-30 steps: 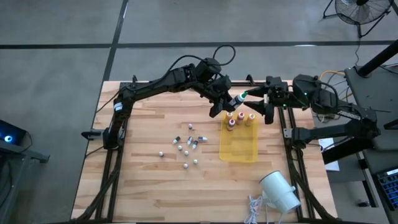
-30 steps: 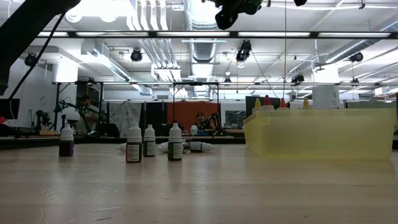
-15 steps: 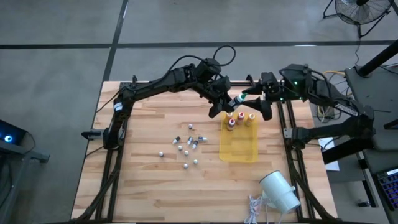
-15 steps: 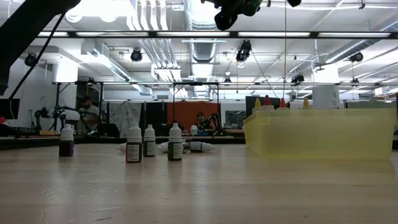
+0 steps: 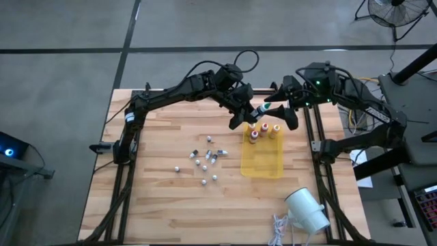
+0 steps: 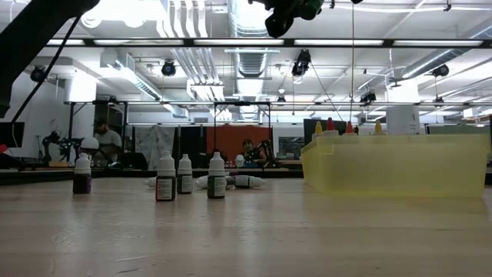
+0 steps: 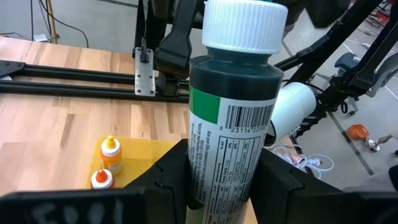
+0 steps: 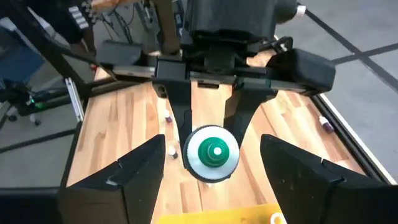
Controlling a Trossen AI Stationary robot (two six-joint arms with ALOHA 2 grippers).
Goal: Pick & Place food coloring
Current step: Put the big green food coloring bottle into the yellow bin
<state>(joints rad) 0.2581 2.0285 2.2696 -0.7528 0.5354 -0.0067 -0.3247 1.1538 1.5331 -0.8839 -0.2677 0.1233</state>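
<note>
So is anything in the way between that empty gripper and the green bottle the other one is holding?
Nothing visible is. The right gripper has its fingers open, and the green-capped bottle sits right ahead in the gap between them. The left gripper holds the bottle from the other end, above the far end of the yellow tray.

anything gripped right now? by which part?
Left gripper holds a dark bottle by its lower body, white cap end free and pointing at the right gripper, whose fingers stand open either side of the cap, holding nothing.
</note>
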